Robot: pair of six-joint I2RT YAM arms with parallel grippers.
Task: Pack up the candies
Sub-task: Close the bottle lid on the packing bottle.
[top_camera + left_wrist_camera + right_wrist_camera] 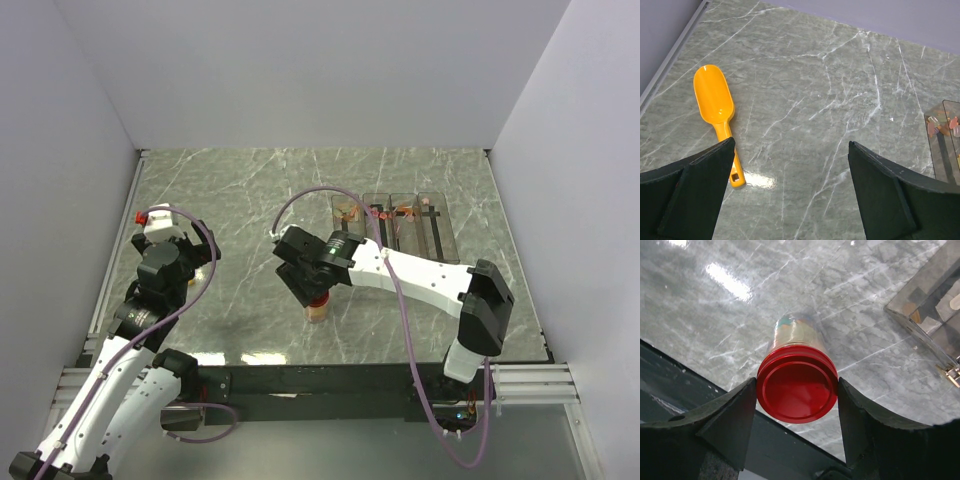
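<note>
A clear jar (pixel 795 330) stands near the table's front edge with a red lid (pixel 797 392) on top. Candies (pixel 788 326) show faintly through its wall, pink, yellow and blue-green. My right gripper (pixel 797 381) is shut on the lid, one finger against each side. From above, the jar (pixel 317 311) peeks out beneath the right gripper (pixel 312 285). More candies (pixel 348 210) lie in a clear divided tray (pixel 450 238) at the back right, also seen from the left wrist (pixel 940 126). My left gripper (pixel 791 144) hangs wide open over bare table, holding nothing.
A yellow-orange scoop (pixel 716 107) lies flat on the marble at the left, its handle end beside my left finger. A metal rail (pixel 670 55) borders the left side. The black front rail (pixel 785 450) runs just below the jar.
</note>
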